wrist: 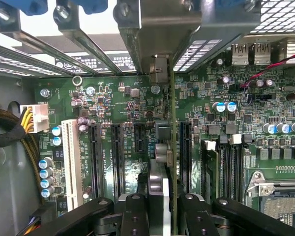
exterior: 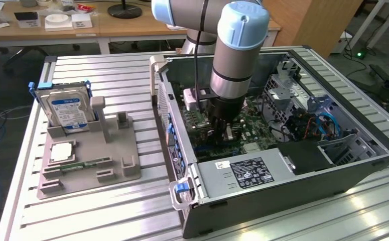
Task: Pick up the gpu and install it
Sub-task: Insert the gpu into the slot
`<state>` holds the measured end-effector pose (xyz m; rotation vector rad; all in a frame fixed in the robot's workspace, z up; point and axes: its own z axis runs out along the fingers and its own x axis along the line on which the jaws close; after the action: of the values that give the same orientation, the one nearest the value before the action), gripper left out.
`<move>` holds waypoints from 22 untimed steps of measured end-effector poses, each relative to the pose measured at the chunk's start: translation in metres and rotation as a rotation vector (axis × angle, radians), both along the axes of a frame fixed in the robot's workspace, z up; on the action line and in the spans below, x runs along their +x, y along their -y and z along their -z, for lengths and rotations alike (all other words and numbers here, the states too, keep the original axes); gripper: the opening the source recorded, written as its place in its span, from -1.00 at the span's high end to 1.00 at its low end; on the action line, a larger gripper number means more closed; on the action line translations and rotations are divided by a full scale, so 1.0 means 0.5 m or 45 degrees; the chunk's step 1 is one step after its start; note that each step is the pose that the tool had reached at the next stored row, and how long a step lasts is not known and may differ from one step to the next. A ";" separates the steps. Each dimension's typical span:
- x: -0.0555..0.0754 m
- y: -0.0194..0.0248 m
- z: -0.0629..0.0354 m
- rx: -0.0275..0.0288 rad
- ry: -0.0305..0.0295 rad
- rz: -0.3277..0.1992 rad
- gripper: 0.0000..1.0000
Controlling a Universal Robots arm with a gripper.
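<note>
I am clenching my black two-fingered claw (wrist: 163, 209) on the top edge of the gpu (wrist: 168, 147), a thin green circuit card seen edge-on, holding it upright inside the open grey computer case (exterior: 355, 163). The card is standing over the green motherboard (wrist: 128, 103), between the long black expansion slots (wrist: 117, 160). I am judging that keeping it vertical and parallel to the slot matters most, with its metal bracket (wrist: 158, 69) lining up against the case's rear wall.

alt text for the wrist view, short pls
The gripper holds the gpu edge-on and upright over the green motherboard, its lower edge among the black expansion slots. A white slot and a yellow-wired power connector sit off to one side.
</note>
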<state>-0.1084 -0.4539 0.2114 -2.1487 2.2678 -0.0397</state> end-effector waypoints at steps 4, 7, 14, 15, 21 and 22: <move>0.000 0.0000 0.000 0.0001 0.0001 0.000 0.44; 0.000 0.0000 0.000 0.0002 0.0002 0.000 0.44; -0.001 0.0001 0.001 0.0001 0.0004 0.000 0.44; -0.001 0.0001 0.001 0.0000 0.0005 0.000 0.44; -0.002 0.0000 0.006 0.0003 0.0027 0.000 0.44; -0.002 0.0000 0.007 0.0001 0.0031 0.000 0.44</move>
<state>-0.1095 -0.4539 0.2080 -2.1475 2.2663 -0.0422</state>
